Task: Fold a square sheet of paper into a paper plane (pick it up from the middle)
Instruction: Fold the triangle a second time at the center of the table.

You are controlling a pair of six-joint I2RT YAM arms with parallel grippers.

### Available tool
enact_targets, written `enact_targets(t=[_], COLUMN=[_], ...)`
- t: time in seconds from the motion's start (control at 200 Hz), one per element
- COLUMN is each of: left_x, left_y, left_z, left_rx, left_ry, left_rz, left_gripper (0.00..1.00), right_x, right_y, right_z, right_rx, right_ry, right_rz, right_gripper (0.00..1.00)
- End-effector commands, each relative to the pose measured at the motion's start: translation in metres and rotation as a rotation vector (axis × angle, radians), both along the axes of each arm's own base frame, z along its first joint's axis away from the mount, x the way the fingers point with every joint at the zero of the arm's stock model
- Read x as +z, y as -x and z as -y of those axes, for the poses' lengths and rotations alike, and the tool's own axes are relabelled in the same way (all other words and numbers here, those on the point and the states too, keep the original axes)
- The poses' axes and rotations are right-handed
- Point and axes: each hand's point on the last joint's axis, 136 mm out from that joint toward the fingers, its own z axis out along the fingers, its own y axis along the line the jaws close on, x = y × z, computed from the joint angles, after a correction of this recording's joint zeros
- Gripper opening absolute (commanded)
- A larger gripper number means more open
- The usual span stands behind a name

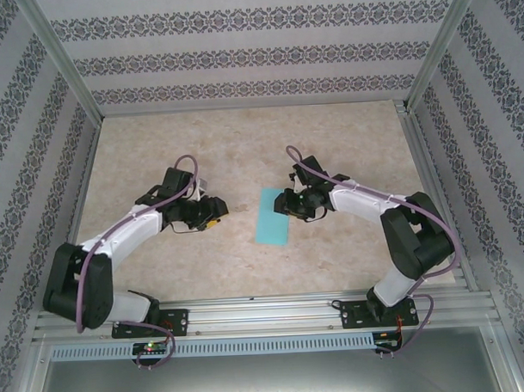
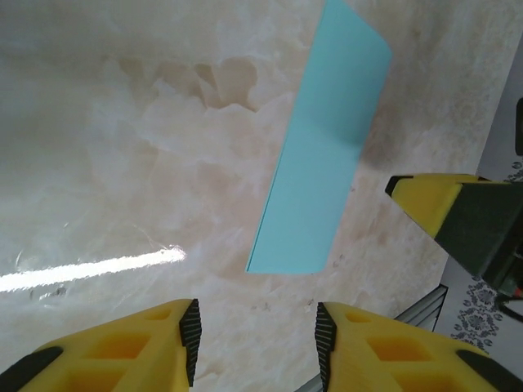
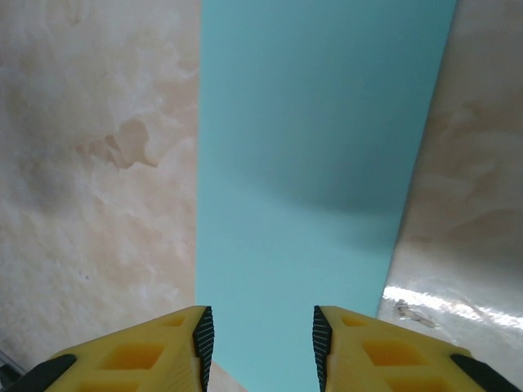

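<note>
Marble-look table (image 1: 243, 136): turquoise sheet of paper (image 1: 272, 216) lies flat as a narrow strip, centre fold seemingly done, left gripper (image 1: 218, 210) beside it, right gripper (image 1: 284, 204) over its edge, both parted and empty; next likely needs a corner pinched.

The sheet of paper (image 1: 272, 215) lies flat on the table (image 1: 157, 139), near its middle, between the two arms. The left gripper (image 1: 218, 210) stands to its left, apart from it. The right gripper (image 1: 285, 204) is over its right edge.
</note>
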Motion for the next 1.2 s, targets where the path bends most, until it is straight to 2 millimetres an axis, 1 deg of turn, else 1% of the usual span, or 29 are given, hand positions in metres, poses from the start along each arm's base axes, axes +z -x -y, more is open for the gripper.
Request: enact_targets(t=[0.0, 0.08, 0.14, 0.265, 0.39, 0.52, 0.634, 0.804, 0.894, 1.044, 1.194], left_x=[0.01, 0.003, 0.002, -0.001, -0.004, -0.009, -0.015, -0.021, -0.027, -0.041, -0.057], left_y=[-0.015, -0.016, -0.018, -0.023, -0.028, -0.032, -0.036, -0.04, -0.04, -0.034, -0.023], left_z=[0.024, 0.03, 0.035, 0.04, 0.05, 0.059, 0.064, 0.074, 0.081, 0.088, 0.085], left_rx=[-0.045, -0.059, -0.068, -0.075, -0.088, -0.101, -0.105, -0.129, -0.147, -0.171, -0.171], left_ry=[0.071, 0.067, 0.076, 0.083, 0.09, 0.082, 0.073, 0.065, 0.057, 0.01, -0.07], left_rz=[0.038, 0.023, 0.029, 0.036, 0.039, 0.029, 0.021, 0.005, -0.007, -0.052, -0.097], left_gripper=[0.45, 0.45, 0.45, 0.46, 0.46, 0.46, 0.46, 0.47, 0.49, 0.49, 0.49], right_x=[-0.012, -0.016, -0.019, -0.028, -0.037, -0.041, -0.048, -0.059, -0.063, -0.068, -0.072], right_y=[0.006, 0.008, 0.008, 0.011, 0.015, 0.016, 0.02, 0.028, 0.03, 0.033, 0.036], right_z=[-0.003, 0.004, 0.008, 0.004, 0.003, 0.003, 0.012, 0.017, 0.017, 0.021, 0.024], right_rx=[-0.015, -0.029, -0.041, -0.025, -0.018, -0.009, -0.009, -0.012, -0.02, -0.029, -0.033], right_ry=[-0.007, 0.032, 0.046, 0.033, 0.02, 0.021, 0.07, 0.089, 0.076, 0.088, 0.095], right_rz=[-0.028, -0.041, -0.032, -0.052, -0.07, -0.084, -0.097, -0.12, -0.127, -0.136, -0.146], right_gripper=[0.39, 0.39, 0.39, 0.38, 0.38, 0.38, 0.38, 0.38, 0.38, 0.37, 0.37])
